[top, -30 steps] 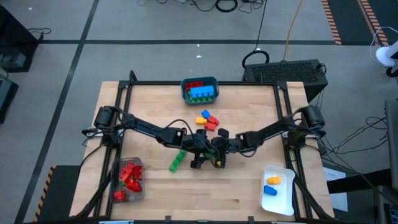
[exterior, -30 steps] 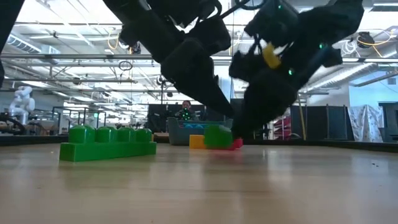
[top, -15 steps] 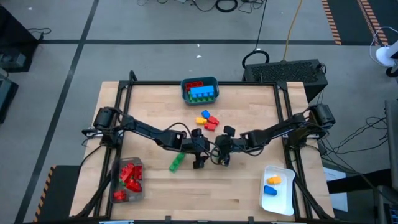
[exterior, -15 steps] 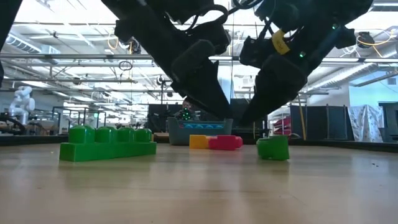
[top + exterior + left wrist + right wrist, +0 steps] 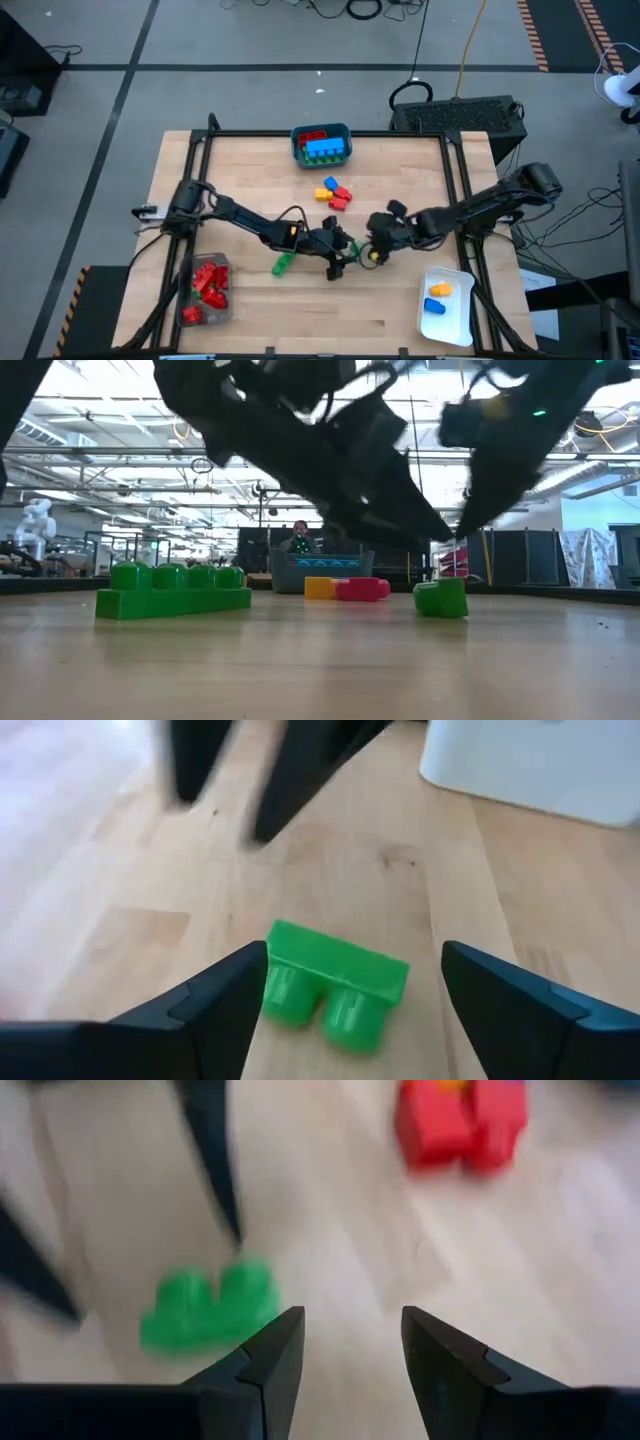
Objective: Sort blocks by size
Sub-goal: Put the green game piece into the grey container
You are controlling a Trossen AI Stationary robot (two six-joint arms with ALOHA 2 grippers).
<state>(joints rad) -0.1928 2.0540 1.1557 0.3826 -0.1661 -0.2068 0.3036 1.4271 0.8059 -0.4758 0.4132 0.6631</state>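
- Green, small and two-studded, one block is seen lying free on the wooden table, near the middle of its front half, between the two grippers.
- It is framed by the left gripper, whose fingers are spread wide to either side of it without touching it.
- The right gripper is held just beside it on the other side, its fingers parted with only bare wood between them.
- A long green block with four studs is seen lying flat on the table, near the left gripper and on the left arm's side.
- A loose cluster of blocks in yellow, blue and red is found farther back, near the table's centre.
- Blue and red blocks are held in a teal bin at the middle of the far edge.
- Red blocks are gathered in a clear container at the front left corner.
- An orange block and a blue block are held in a white tray at the front right corner.
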